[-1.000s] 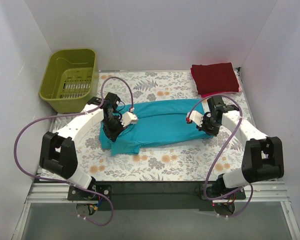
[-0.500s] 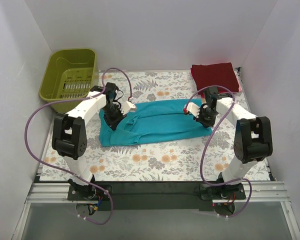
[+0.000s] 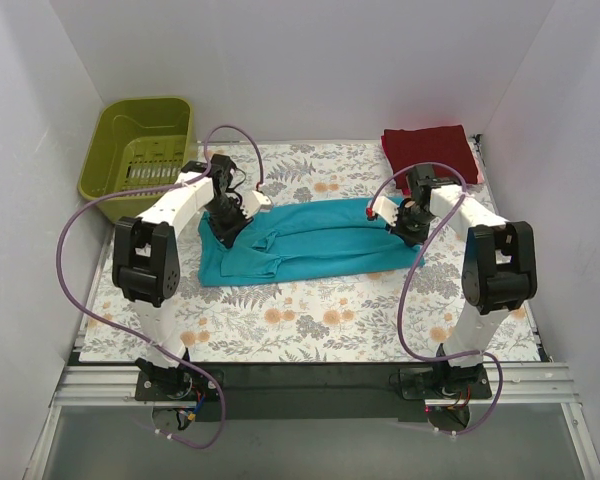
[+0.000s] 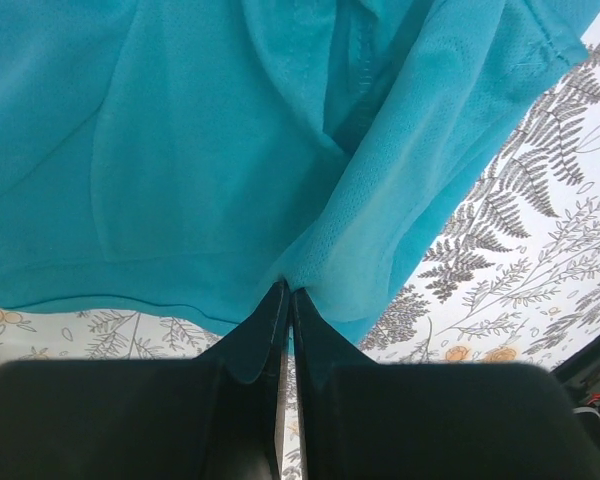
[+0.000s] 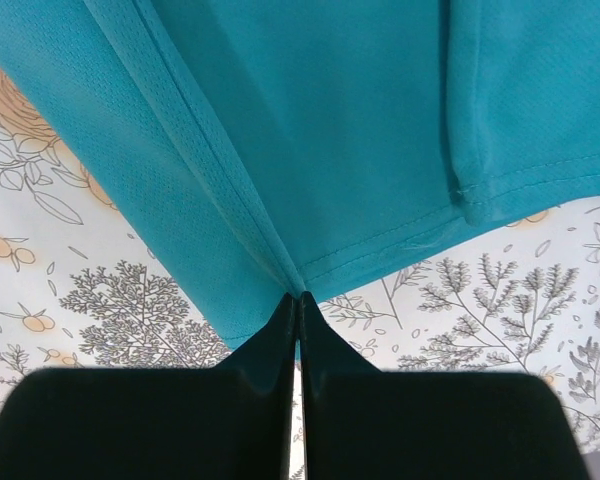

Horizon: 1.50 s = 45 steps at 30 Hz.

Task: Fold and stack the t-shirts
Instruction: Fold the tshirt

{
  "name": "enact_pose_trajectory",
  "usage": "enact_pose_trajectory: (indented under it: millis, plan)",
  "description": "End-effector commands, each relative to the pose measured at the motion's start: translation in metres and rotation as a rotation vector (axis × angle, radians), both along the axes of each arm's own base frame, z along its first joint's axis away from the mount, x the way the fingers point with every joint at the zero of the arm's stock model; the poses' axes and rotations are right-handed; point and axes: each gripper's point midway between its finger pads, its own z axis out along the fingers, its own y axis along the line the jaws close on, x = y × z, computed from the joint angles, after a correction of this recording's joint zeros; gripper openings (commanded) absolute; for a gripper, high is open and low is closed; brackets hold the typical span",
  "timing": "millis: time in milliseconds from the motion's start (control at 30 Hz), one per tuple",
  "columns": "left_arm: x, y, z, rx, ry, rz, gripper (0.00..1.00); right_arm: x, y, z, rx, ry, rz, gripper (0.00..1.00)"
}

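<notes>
A teal t-shirt (image 3: 305, 240) lies folded lengthwise across the middle of the floral table. My left gripper (image 3: 223, 225) is shut on the shirt's left end; the left wrist view shows the teal cloth (image 4: 230, 150) pinched between the black fingertips (image 4: 270, 310). My right gripper (image 3: 410, 222) is shut on the shirt's right end; the right wrist view shows a fold of teal cloth (image 5: 310, 120) pinched at the fingertips (image 5: 315, 315). A dark red folded t-shirt (image 3: 430, 155) lies at the back right, with a pink edge (image 3: 420, 187) under it.
An olive-green plastic basket (image 3: 140, 155) stands at the back left, off the table's corner. White walls close in on both sides and the back. The floral table (image 3: 310, 320) shows bare in front of the shirt.
Both grippers have carried the shirt's near edge away from the arm bases toward the back, folding it over. The shirt now lies narrower and farther back.
</notes>
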Motion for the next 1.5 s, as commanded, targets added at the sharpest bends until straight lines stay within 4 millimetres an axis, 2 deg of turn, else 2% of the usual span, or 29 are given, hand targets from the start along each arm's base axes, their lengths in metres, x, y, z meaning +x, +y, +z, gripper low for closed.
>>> enact_pose_trajectory:
  millis: [0, 433, 667, 1300, 1333, 1367, 1400, 1433, 1467]
  plan:
    - [0.018, 0.000, 0.013, -0.022, -0.056, -0.013, 0.00, 0.008, 0.001, 0.007, 0.009, -0.009, 0.052, 0.01]
    - [0.040, 0.001, 0.010, -0.022, -0.073, -0.005, 0.00, 0.013, -0.001, -0.002, 0.004, 0.010, 0.042, 0.01]
    - [0.048, 0.004, 0.005, -0.015, -0.074, 0.002, 0.00, 0.022, -0.002, 0.001, 0.007, -0.004, 0.039, 0.01]
    - [0.062, 0.004, -0.014, -0.006, -0.097, 0.050, 0.00, 0.030, -0.001, -0.010, 0.003, 0.022, 0.016, 0.01]
    - [0.065, 0.005, -0.014, 0.001, -0.103, 0.059, 0.00, 0.030, -0.001, -0.010, 0.001, 0.023, 0.016, 0.03]
    - [0.064, 0.004, -0.013, 0.000, -0.100, 0.071, 0.04, 0.030, -0.002, -0.009, -0.003, 0.022, 0.004, 0.15]
    - [0.065, 0.004, -0.009, -0.003, -0.108, 0.080, 0.12, 0.032, -0.002, -0.007, -0.003, 0.016, 0.000, 0.21]
    - [0.067, 0.003, -0.004, -0.017, -0.112, 0.100, 0.24, 0.032, -0.002, -0.004, -0.001, 0.010, -0.006, 0.26]
    - [0.067, 0.003, 0.001, -0.029, -0.113, 0.114, 0.28, 0.032, -0.001, 0.000, 0.006, 0.005, -0.020, 0.32]
